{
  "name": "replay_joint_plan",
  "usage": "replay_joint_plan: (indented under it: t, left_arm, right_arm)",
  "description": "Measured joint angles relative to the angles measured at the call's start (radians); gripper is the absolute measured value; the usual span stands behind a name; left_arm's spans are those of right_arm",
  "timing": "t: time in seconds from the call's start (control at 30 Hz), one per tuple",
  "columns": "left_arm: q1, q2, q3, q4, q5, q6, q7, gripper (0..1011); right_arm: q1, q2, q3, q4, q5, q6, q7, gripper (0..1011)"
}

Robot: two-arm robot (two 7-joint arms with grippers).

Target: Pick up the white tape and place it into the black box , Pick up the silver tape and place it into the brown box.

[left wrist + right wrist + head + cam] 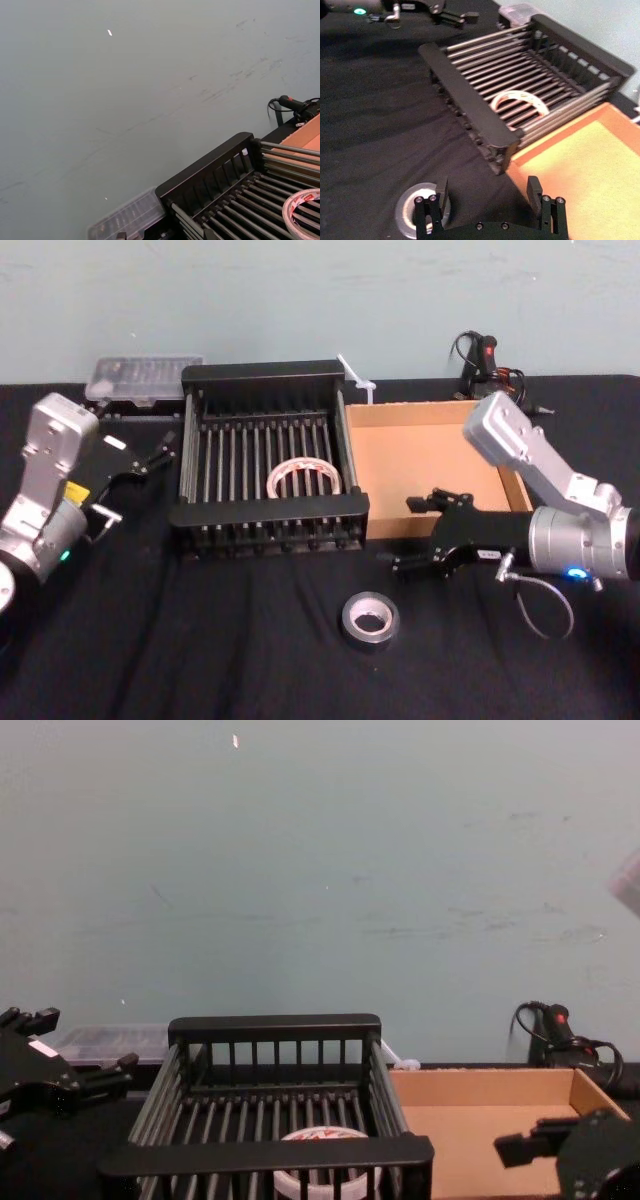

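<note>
The white tape lies flat on the slatted floor of the black box, near its front right; it is also seen as the white tape. The silver tape lies on the black cloth in front of the boxes. My right gripper hovers open just behind and right of it, by the front left corner of the brown box. In the right wrist view the silver tape sits beside one of the fingers. My left gripper stands open, left of the black box.
A clear plastic case rests behind the black box at the left. Cables and a black tool lie behind the brown box. A white zip tie sticks up between the boxes. Black cloth covers the table.
</note>
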Motion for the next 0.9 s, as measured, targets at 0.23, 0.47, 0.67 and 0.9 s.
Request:
replay_joint_plan:
  t: [0.23,0.47,0.67,0.9]
  left_arm:
    - [0.0,0.0,0.0,0.0,0.0,0.0,0.0,1001]
    - [0.0,0.0,0.0,0.0,0.0,0.0,0.0,1001]
    - [0.0,0.0,0.0,0.0,0.0,0.0,0.0,1001]
    - [0.0,0.0,0.0,0.0,0.0,0.0,0.0,1001]
  right_arm:
    - [0.01,0.0,-0.042,0.007,-0.001,0.01,0.023,1000]
    - [0.022,0.004,-0.077,0.019,-0.003,0.024,0.04,1002]
    - [0.026,0.004,-0.091,0.03,-0.004,0.03,0.041,1002]
    - [0.034,-0.004,-0.109,0.051,-0.008,0.034,0.044,1002]
